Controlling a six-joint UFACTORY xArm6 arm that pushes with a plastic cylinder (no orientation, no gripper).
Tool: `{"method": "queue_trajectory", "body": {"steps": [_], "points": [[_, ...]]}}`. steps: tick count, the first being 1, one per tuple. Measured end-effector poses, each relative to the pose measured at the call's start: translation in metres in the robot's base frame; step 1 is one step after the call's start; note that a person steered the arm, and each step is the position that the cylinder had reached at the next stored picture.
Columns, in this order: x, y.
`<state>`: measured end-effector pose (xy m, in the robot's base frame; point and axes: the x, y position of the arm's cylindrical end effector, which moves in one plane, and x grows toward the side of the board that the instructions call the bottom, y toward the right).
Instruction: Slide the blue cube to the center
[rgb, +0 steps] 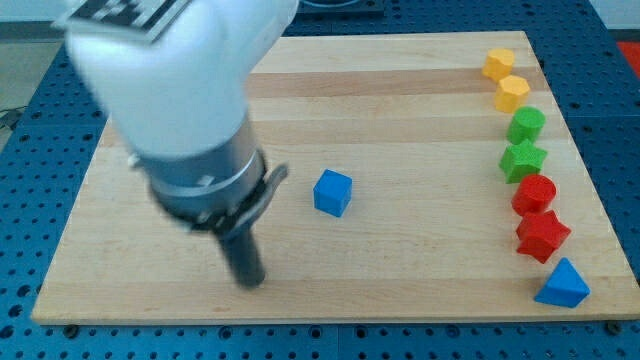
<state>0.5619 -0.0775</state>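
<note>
The blue cube (333, 192) sits on the wooden board (400, 90), a little below and right of the board's middle. My arm comes in from the view's top left as a large white and grey body. Its dark rod points down, and my tip (250, 281) rests on the board near the bottom edge, to the left of and below the blue cube, well apart from it. The arm is blurred.
A column of blocks runs down the board's right side: a yellow heart (498, 63), a yellow hexagon (512, 93), a green cylinder (526, 124), a green star (523, 160), a red cylinder (535, 193), a red star (542, 235), a blue triangle (563, 284).
</note>
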Motion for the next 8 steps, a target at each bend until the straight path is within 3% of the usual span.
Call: {"method": "queue_trajectory", "body": {"steps": [1, 4, 5, 6, 7, 8], "points": [[-0.046, 0.017], [-0.03, 0.049], [-0.085, 0.101], [-0.091, 0.107], [-0.09, 0.107], [-0.06, 0.041]]}}
